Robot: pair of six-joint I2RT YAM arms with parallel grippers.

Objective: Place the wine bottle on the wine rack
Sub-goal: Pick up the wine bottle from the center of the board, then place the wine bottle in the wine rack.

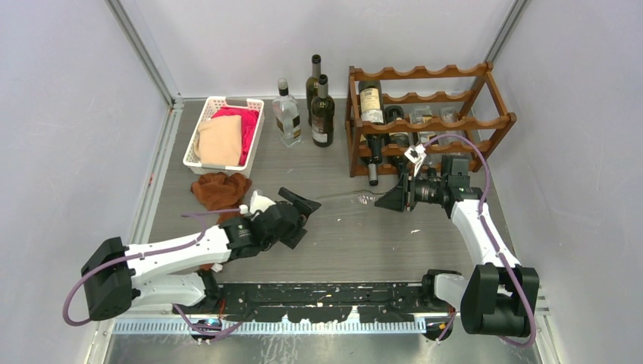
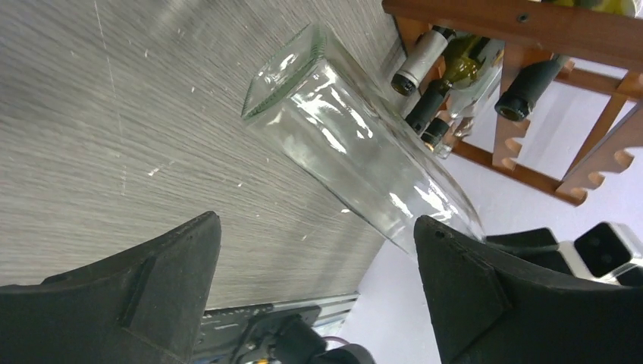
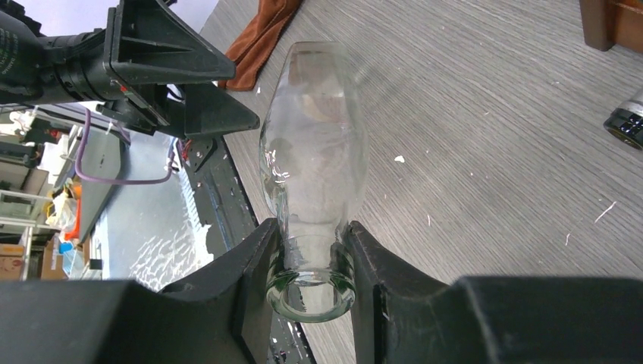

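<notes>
A clear glass wine bottle [image 3: 315, 152] hangs roughly level above the table, and my right gripper [image 3: 312, 239] is shut on its neck just below the rim. From above, that gripper [image 1: 396, 199] is in front of the reddish-brown wine rack [image 1: 470, 123], which holds several bottles. The clear bottle [image 1: 356, 199] is faint there, its base pointing left. My left gripper [image 1: 303, 206] is open by that base, its fingers not touching it. Its wrist view shows the bottle [image 2: 356, 144] running from its base past one finger of the left gripper [image 2: 315, 227] towards my right gripper.
A white slotted basket [image 1: 227, 100] with pink and tan cloths stands at the back left. A brown cloth [image 1: 220, 189] lies in front of it. One clear bottle [image 1: 287, 114] and two dark bottles [image 1: 322, 114] stand upright left of the rack. Grey walls close in both sides.
</notes>
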